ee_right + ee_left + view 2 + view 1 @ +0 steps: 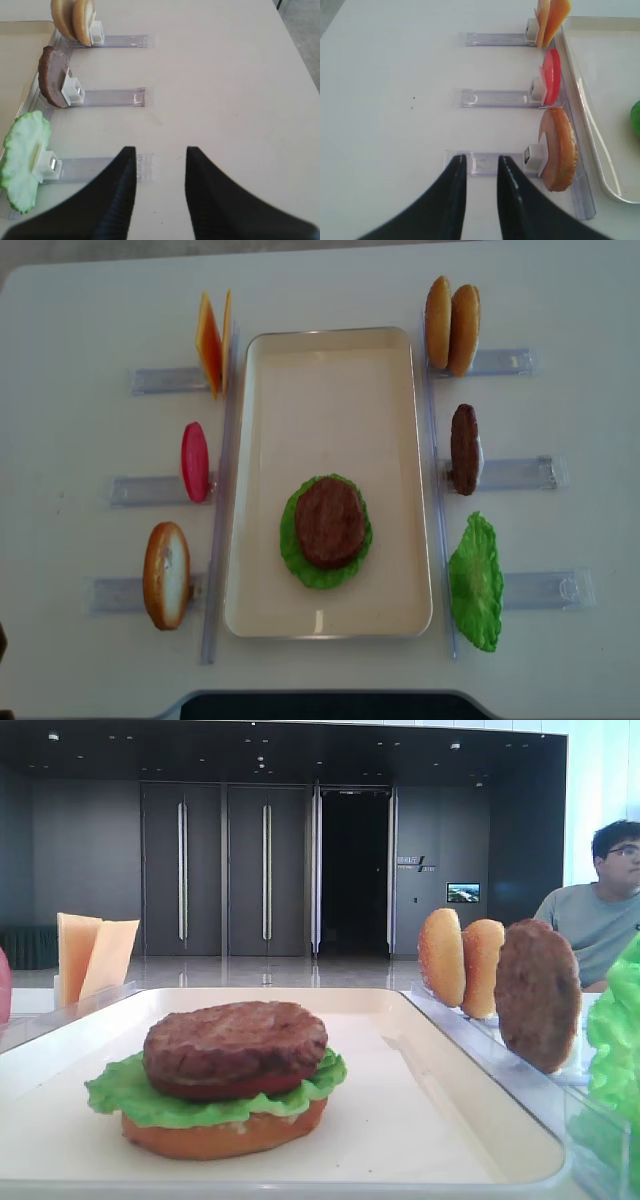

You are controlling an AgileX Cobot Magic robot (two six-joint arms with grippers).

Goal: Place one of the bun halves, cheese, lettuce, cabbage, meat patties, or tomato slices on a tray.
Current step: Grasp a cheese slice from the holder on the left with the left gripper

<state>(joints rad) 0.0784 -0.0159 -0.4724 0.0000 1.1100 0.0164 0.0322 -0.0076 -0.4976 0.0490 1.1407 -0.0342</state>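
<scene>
Both pairs of black fingers [479, 165] [160, 155] hung parted, empty; misjudged descent risked toppling the golden round bun half [559, 149] left of the cream rectangular tray [590, 120].

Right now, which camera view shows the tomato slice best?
The left wrist view: the tomato slice stands close and sharp in its clear holder. The overhead view shows one small red disc; the low view only a sliver; the right wrist view nothing.

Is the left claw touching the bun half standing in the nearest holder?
Apart. The left wrist view shows the left claw hanging over the clear holder, with bare holder and a white clip between its fingertips and the bun half.
</scene>
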